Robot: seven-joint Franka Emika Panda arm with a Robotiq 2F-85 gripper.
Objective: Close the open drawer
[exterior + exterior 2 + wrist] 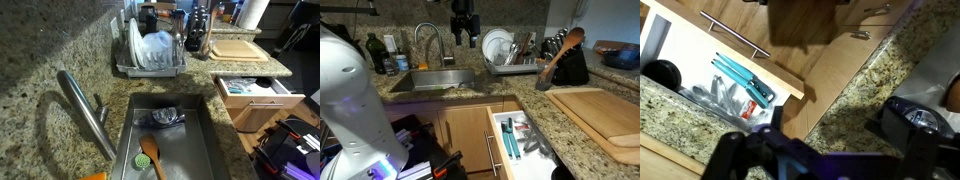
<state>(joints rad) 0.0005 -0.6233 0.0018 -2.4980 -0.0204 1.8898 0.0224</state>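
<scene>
The open drawer point(255, 90) is pulled out of the wooden cabinet under the granite counter. In both exterior views it has a white inside point(520, 140) holding blue-handled tools and other small items. The wrist view looks down on the drawer point(730, 80), its wooden front and its metal bar handle point(735, 35). My gripper point(465, 30) hangs high above the counter near the drawer. It also shows at the top of an exterior view point(148, 15). Its fingers are dark and blurred at the bottom of the wrist view point(820, 160), apart and empty.
A sink point(205, 135) with a wooden spoon and a faucet point(88, 112) lies beside the drawer. A dish rack point(150, 55) with plates stands behind it. A wooden cutting board point(595, 115) lies on the counter above the drawer. My dark stand with clamps sits by the cabinet.
</scene>
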